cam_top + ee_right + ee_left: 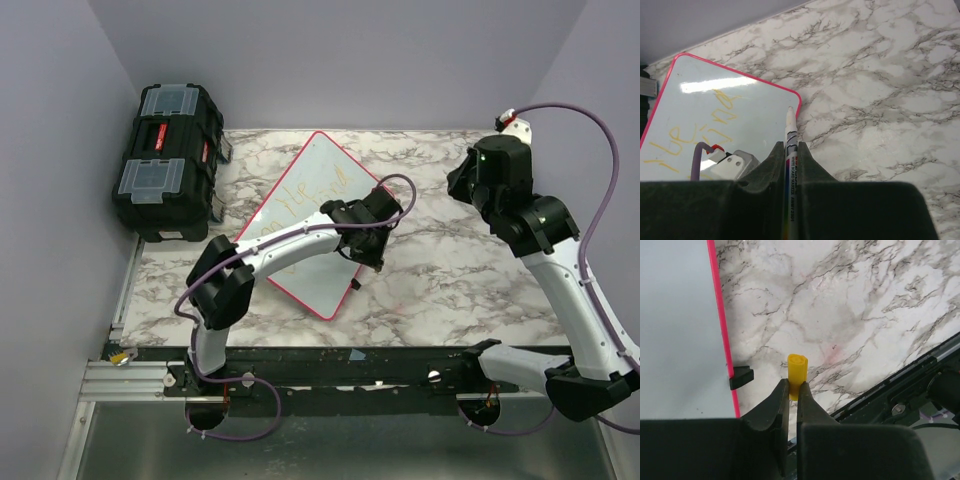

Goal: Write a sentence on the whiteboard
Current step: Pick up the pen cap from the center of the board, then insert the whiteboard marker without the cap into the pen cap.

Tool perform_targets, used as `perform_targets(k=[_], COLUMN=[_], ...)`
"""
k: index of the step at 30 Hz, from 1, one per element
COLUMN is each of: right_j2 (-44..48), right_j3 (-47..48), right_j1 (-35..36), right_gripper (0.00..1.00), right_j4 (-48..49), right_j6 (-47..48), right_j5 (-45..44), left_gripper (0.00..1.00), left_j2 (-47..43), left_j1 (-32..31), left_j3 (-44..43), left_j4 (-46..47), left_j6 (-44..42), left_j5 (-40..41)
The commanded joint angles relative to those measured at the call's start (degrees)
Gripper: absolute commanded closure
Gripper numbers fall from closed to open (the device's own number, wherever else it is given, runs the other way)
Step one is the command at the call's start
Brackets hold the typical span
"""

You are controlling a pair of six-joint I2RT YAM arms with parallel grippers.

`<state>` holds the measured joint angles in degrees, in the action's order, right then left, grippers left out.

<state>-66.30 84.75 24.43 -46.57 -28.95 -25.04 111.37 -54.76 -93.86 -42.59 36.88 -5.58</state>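
The whiteboard (320, 165) lies tilted on the marble table, white with a pink frame. The sentence (312, 190) shows as thin yellow letters in two lines, partly hidden by my left arm. My left gripper (368, 255) hangs over the board's near right edge, shut on a yellow marker cap (797, 371). In the left wrist view the board (675, 325) and a black clip (741, 377) are at the left. My right gripper (465, 180) is raised at the right, shut on a white marker (791, 145). Its tip points toward the board's corner (740, 100) and the yellow letters (715, 107).
A black toolbox (168, 160) stands at the back left, close to the board. The black front rail (900, 390) of the table runs below my left gripper. Marble table top (450, 270) lies between the board and my right arm.
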Motion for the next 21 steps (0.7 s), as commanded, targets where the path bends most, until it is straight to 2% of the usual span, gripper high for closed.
perform_targets(k=[1, 5, 11, 18, 21], right_j2=[1.55, 1.99, 2.97, 3.43, 3.26], right_j3=[2.96, 3.97, 3.59, 2.83, 2.63], right_j1=[0.32, 0.36, 0.36, 0.36, 0.36], right_gripper=[0.99, 1.0, 0.99, 0.99, 0.99], right_j4=[-1.82, -1.93, -1.08, 0.28, 1.21], right_j6=[-0.57, -0.75, -2.49, -2.94, -2.62], right_j5=[-2.11, -1.82, -0.14, 1.09, 2.46], left_gripper=[1.0, 1.0, 1.0, 1.0, 1.0], left_j2=[-5.8, -11.14, -22.85, -30.28, -33.23], left_j1=[0.99, 2.43, 3.89, 7.67, 9.42], left_j3=[0.36, 2.3, 11.04, 13.89, 16.35], left_j4=[0.24, 2.37, 11.73, 12.62, 13.81], left_j6=[-6.77, -11.16, -20.97, -30.38, -32.4], left_j5=[2.72, 2.16, 2.58, 1.65, 4.08])
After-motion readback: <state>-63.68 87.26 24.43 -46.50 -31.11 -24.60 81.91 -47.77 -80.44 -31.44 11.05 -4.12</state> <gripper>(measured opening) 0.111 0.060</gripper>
